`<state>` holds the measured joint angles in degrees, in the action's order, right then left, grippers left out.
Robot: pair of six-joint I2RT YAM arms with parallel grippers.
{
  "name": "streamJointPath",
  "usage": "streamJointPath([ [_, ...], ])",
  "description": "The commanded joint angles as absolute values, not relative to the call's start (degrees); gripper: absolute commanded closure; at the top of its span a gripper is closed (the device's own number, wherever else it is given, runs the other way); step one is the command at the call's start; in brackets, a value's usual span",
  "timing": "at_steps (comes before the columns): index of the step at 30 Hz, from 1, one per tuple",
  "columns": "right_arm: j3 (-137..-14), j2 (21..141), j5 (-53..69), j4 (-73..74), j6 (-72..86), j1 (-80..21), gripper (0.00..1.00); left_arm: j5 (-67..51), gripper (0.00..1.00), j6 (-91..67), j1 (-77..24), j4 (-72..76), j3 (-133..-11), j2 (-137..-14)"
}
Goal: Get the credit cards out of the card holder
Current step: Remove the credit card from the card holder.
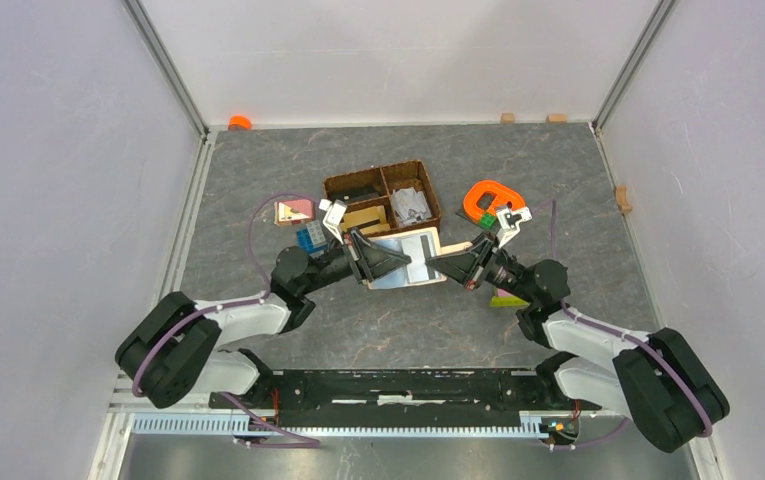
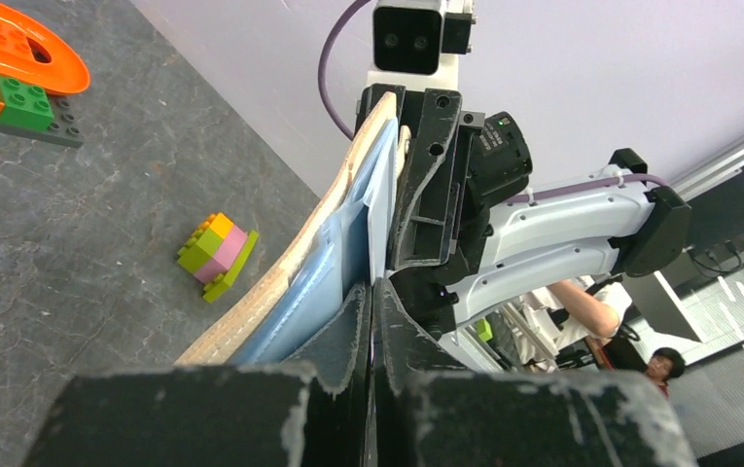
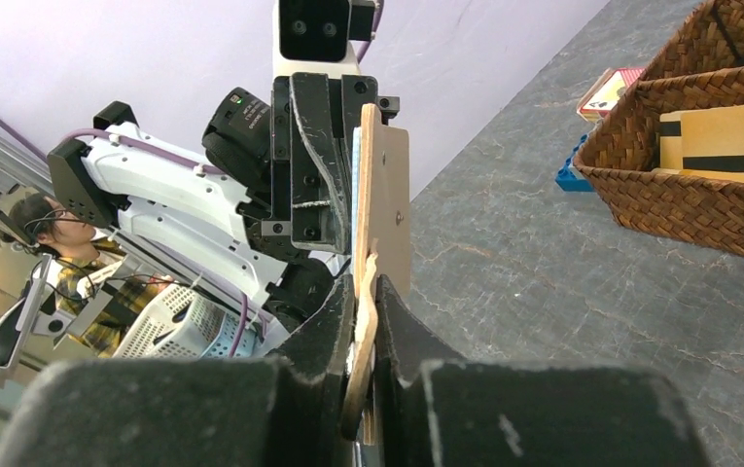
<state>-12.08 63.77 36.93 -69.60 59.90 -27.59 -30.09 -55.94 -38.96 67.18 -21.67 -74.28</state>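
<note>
- Holding card holder (image 1: 410,258) spread open above table (image 1: 258,160), between both grippers, just in front of basket (image 1: 373,173).
- Pinching with left gripper (image 2: 372,292), fingers fully together, a thin pale-blue inner layer of holder; card or lining, cannot tell.
- Clamping beige outer edge with right gripper (image 3: 366,292), fingers closed tight on it.
- Judging progress as early: holder unfolded and braced, yet no loose card visible on table or in either grip; drawing cards out seemingly all left to do.
- Lying around: orange ring piece (image 1: 485,195) beside right wrist, pastel block stack (image 2: 217,255) on table below holder, blue brick (image 1: 310,240) and pink flat item (image 1: 294,211) left of basket.
- Standing in the way: basket close behind holder, opposing wrists nearly face to face, leaving little room to pull a card sideways.
</note>
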Motion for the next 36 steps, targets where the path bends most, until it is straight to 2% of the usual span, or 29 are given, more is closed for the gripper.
streamJointPath([
  [1,-12.12,65.15,39.06,-76.43,61.77,-27.17,0.86,-33.53,0.98,-60.79,-38.50,76.65,-22.85,-77.10],
  [7,-11.05,66.06,39.01,-79.80,63.77,-26.14,0.76,-32.40,0.98,-59.61,-38.02,72.73,-22.72,-75.77],
  [16,-9.44,64.59,37.36,-78.64,63.26,-24.28,1.00,-30.59,0.98,-57.43,-37.70,67.06,-22.67,-73.42],
  [34,-8.34,65.48,38.00,-82.97,66.08,-22.85,1.00,-31.28,0.97,-57.82,-37.36,66.91,-23.20,-74.32],
  [36,-8.62,65.87,38.64,-83.80,66.45,-22.90,0.96,-31.55,0.97,-57.92,-37.35,67.02,-23.38,-74.55],
])
